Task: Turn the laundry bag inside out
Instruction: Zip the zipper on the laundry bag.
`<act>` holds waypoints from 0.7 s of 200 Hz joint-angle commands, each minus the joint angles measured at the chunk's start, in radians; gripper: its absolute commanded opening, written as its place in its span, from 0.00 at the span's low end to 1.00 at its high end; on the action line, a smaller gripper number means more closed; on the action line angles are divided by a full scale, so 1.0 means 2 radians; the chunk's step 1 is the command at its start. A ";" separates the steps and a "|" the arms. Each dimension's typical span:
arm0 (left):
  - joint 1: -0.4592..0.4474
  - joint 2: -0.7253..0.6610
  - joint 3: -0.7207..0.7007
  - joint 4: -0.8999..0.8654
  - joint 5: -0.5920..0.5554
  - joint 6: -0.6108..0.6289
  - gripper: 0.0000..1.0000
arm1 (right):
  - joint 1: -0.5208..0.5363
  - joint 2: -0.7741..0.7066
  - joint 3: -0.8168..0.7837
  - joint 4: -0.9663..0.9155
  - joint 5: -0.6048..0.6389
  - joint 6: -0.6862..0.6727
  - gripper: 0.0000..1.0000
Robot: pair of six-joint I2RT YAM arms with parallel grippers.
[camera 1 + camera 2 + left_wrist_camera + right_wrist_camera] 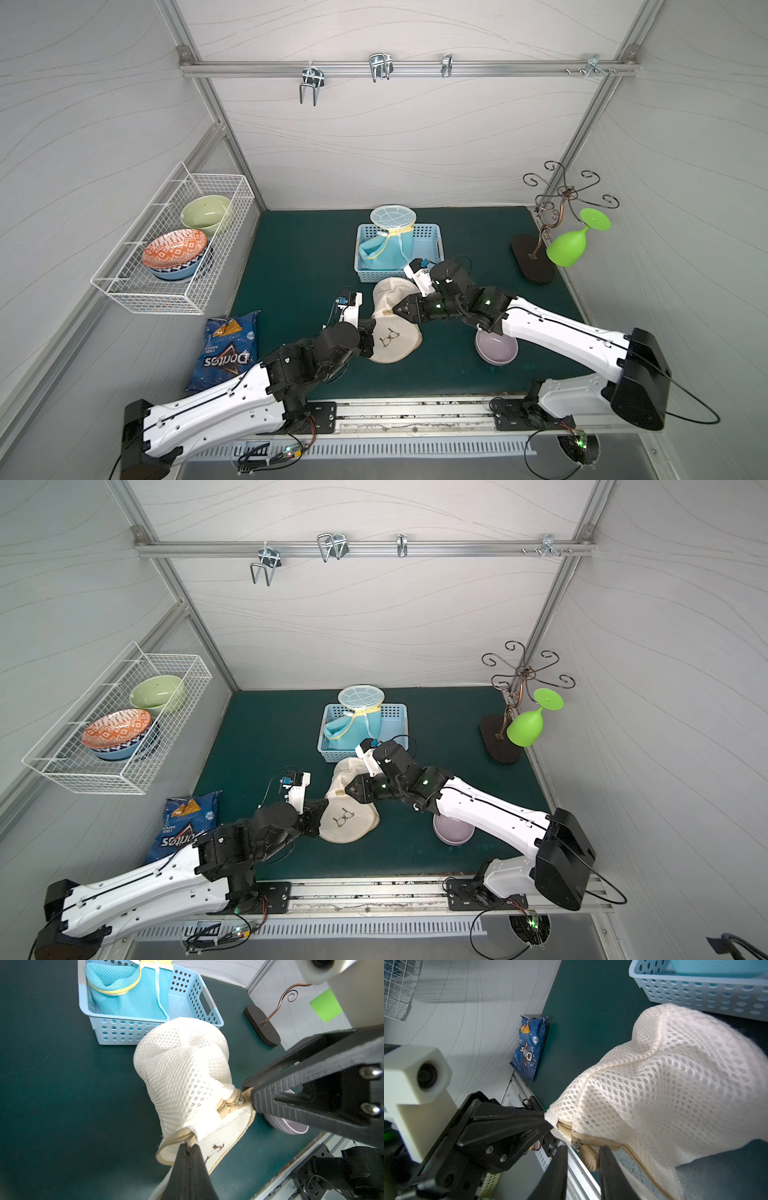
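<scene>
Left fingers [188, 1169] clenched on the laundry bag [182, 1068] rim; right fingers [607, 1167] flank its tan zipper tab [588, 1157], grip uncertain.
Bag: mid-table [291, 257], just beside blue basket [376, 276]. Embroidered motif faces outward, so inversion judged early; mouth to spread, body to push through.

Both top views high in front, angled down toward back wall [395, 145], wrist views close, sharing laundry bag [182, 1068], blue basket [695, 991].

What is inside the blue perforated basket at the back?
A light-blue mesh bag with yellow trim fills most of the blue basket; whatever lies under it is hidden.
</scene>
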 commanded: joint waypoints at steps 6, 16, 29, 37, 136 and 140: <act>-0.002 -0.003 0.015 0.019 -0.007 0.003 0.00 | 0.001 0.005 -0.006 0.015 -0.004 0.008 0.27; -0.002 -0.003 0.014 0.019 -0.007 0.004 0.00 | 0.001 0.003 -0.008 0.015 -0.006 0.009 0.24; -0.002 -0.003 0.015 0.019 -0.008 0.003 0.00 | 0.001 0.002 -0.008 0.014 -0.002 0.009 0.17; -0.002 -0.003 0.013 0.019 -0.008 0.002 0.00 | 0.001 0.001 -0.008 0.011 0.003 0.010 0.10; 0.008 -0.102 -0.038 -0.008 -0.025 -0.049 0.00 | -0.036 -0.109 -0.121 -0.029 0.138 0.027 0.00; 0.011 -0.101 -0.039 -0.007 -0.018 -0.046 0.00 | -0.040 -0.112 -0.125 -0.024 0.130 0.026 0.00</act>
